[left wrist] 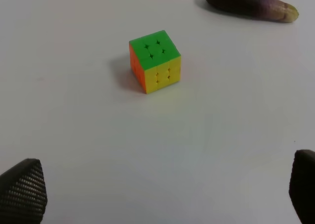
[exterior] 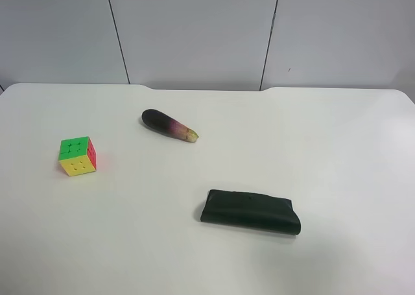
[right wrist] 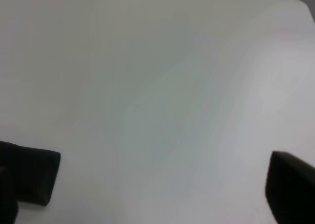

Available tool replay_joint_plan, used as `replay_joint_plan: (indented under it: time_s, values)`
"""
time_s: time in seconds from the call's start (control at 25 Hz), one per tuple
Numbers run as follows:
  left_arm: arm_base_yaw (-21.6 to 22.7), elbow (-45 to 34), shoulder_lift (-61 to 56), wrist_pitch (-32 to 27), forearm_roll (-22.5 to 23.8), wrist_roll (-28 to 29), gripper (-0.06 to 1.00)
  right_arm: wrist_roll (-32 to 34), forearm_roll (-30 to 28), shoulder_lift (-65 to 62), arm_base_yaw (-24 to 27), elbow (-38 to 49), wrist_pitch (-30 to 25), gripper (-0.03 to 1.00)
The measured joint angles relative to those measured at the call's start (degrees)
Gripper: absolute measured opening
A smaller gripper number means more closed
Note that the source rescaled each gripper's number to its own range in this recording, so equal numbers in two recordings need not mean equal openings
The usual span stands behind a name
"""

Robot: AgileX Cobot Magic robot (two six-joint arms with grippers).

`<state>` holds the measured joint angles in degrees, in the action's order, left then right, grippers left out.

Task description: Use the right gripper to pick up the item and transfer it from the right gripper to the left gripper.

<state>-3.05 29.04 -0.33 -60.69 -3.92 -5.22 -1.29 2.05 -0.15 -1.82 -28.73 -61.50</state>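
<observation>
The puzzle cube (exterior: 78,156) stands on the white table (exterior: 214,262) at the exterior high view's left, green face up, yellow and red sides showing. It also shows in the left wrist view (left wrist: 155,60), some way ahead of the left gripper (left wrist: 162,194). That gripper is open and empty, with only its two fingertips (left wrist: 23,189) in view. The right gripper (right wrist: 162,184) is open and empty over bare table, its fingertips (right wrist: 32,177) far apart. The cube does not show in the right wrist view. Neither arm shows in the exterior high view.
A dark purple eggplant (exterior: 168,124) lies behind and to the right of the cube; it also shows in the left wrist view (left wrist: 248,4). A flat black pouch (exterior: 250,211) lies near the table's front middle. A grey panelled wall (exterior: 194,29) stands behind the table.
</observation>
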Motion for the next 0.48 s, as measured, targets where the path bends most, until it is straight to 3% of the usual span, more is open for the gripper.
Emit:
replay_joint_plan:
  time_s: [0.48]
  values:
    - [0.0, 0.0, 0.0, 0.0, 0.0, 0.1, 1.0, 0.0, 0.0, 0.0, 0.0, 0.0, 0.0, 1.0]
